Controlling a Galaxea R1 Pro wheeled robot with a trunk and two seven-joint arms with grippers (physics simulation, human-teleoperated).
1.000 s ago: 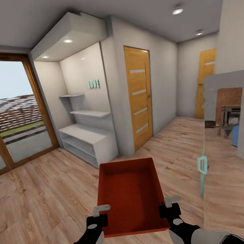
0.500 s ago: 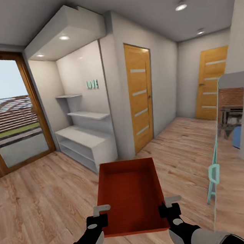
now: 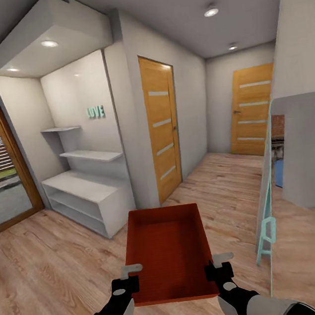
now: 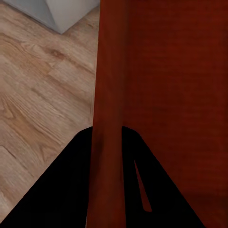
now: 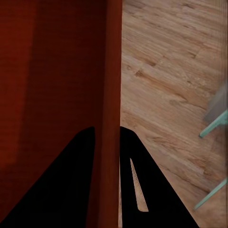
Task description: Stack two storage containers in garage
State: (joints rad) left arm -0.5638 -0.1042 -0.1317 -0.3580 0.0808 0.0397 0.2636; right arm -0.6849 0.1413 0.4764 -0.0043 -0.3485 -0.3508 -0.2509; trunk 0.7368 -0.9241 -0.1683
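Low in the frame's centre, I carry the storage container (image 3: 168, 253) with my left end effector (image 3: 128, 278) and right end effector (image 3: 217, 265) each pinching a thin, stiff-looking side wall, and it seems light.

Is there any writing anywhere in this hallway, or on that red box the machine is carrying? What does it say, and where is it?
"LOVE": teal letters on the white alcove wall above the shelves.
The storage container held by the left gripper and right gripper carries no writing; nor do the wooden doors.
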